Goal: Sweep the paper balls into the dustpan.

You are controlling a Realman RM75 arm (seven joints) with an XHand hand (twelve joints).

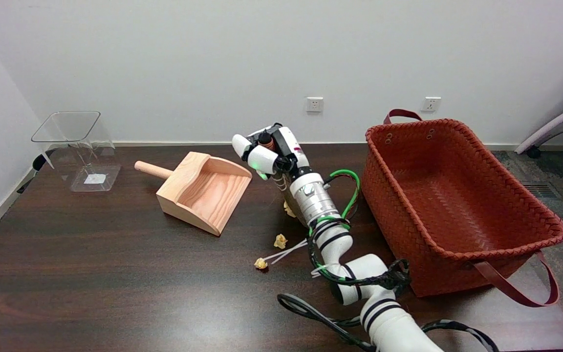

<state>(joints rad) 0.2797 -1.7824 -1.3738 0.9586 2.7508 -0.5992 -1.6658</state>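
Paper balls: small, yellowish, crumpled, three visible on the dark wooden desk [91, 274]. One [280, 240] lies right of the dustpan's open mouth; a second [260, 263] lies nearer the desk's front; a third [289, 209] is partly hidden behind the forearm. All lie outside the dustpan.

Dustpan [205, 189]: light wood, round peg handle pointing toward the upper left, open mouth toward the lower right. Resting on the desk.

Right hand [268, 150]: raised just right of the dustpan's far corner, fingers curled inward around a small brown object [266, 140], only partly seen; it is gripped. Green and black cables run along the arm.

Basket [462, 230]: red woven, two strap handles, at the desk's right end.

Clear plastic container [78, 149]: square-mouthed, at the far left corner.

Wall sockets [314, 104]: two, white, on the back wall.
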